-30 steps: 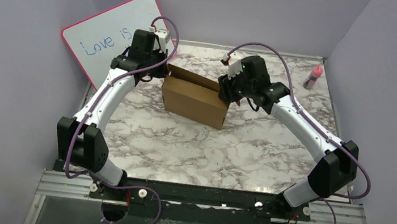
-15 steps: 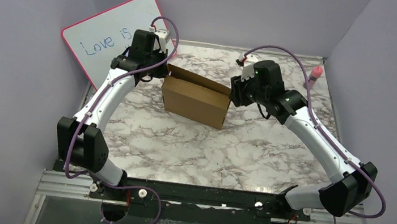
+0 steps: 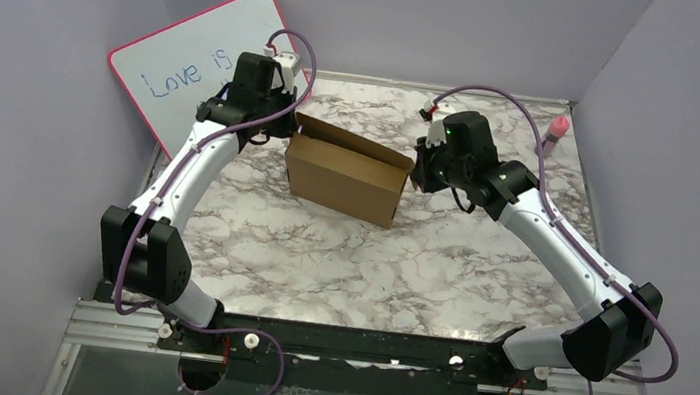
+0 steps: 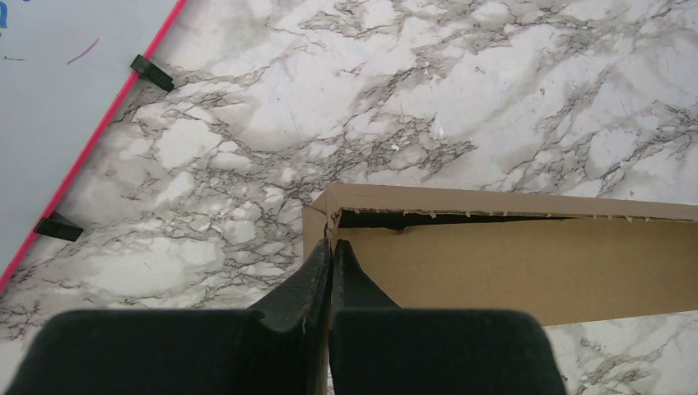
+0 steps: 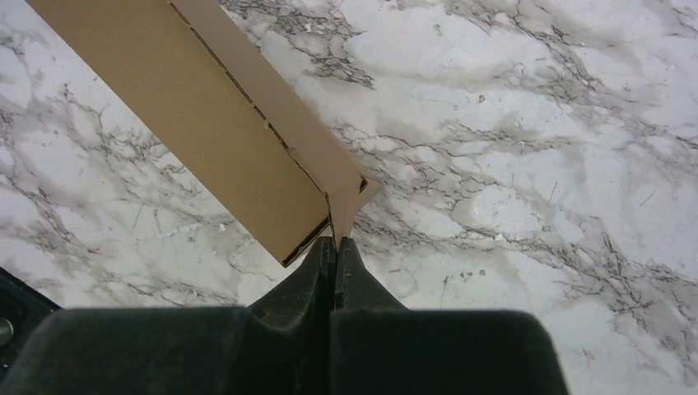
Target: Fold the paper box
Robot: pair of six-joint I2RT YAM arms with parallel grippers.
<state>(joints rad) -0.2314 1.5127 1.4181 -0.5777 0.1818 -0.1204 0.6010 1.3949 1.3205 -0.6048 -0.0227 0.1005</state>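
The paper box (image 3: 343, 179) lies lengthwise across the desk's far middle, between the left gripper (image 4: 331, 245) and right gripper (image 5: 335, 243), each with jaws pinched on its nearer end corner.

Top external: mounted high behind the arm bases (image 3: 208, 336), facing down and forward; the whole bench (image 3: 319, 254) is covered. Left wrist: held close, looking down on the paper box (image 4: 510, 263) at its left end. Right wrist: likewise, right end. Box and bench are shared by all.
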